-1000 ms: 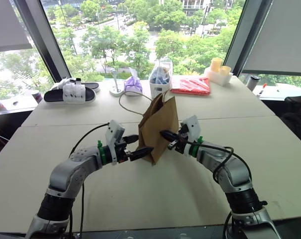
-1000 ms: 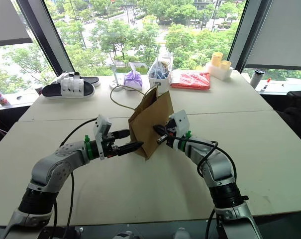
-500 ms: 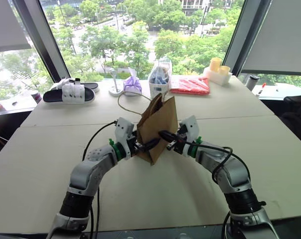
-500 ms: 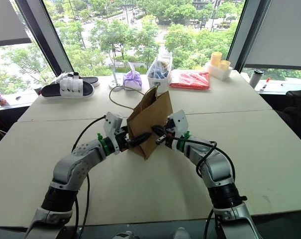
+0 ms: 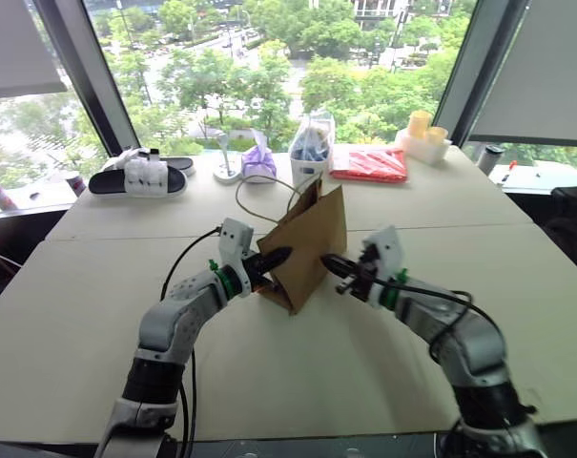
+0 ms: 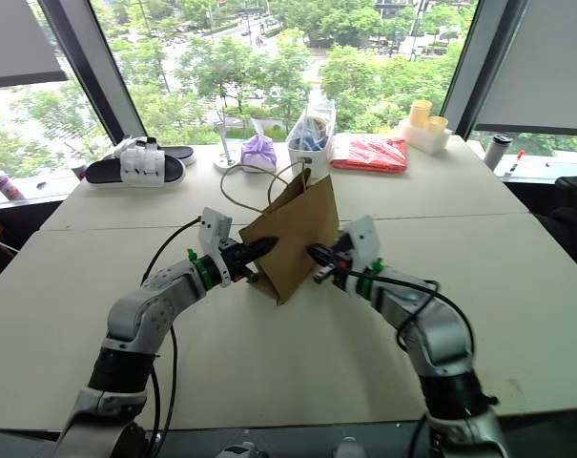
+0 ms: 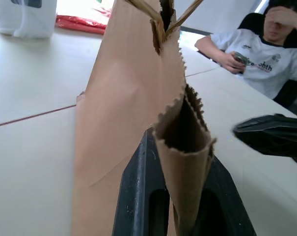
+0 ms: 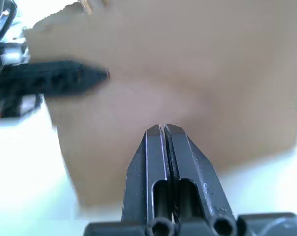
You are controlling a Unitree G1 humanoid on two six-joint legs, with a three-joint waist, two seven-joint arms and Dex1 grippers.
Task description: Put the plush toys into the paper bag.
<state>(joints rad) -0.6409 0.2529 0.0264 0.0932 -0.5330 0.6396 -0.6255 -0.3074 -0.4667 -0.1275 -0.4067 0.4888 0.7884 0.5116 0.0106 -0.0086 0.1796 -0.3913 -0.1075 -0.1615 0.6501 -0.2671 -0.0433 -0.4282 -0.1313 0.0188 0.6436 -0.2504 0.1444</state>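
Left hand is clamped on a folded side edge of the plain brown kraft paper bag; left wrist view shows the two black fingers with the paper fold pinched between them. Right hand is clenched with nothing in it, fingers pressed flat together in the right wrist view, tip just beside the bag's opposite face, contact cannot be told. The bag stands upright and mostly flattened on the pale table, near the table's middle, between the two hands, its thin beige cord handles looping up and back from the top. Plush toys cannot be made out in these frames. Farther back along the window edge of the table: black-and-white sandals at left, small purple bag, clear plastic bag with blue contents over a white container, flat red packet, yellow cups on a white box at right. A seated person in a white T-shirt shows in the left wrist view beyond the table.
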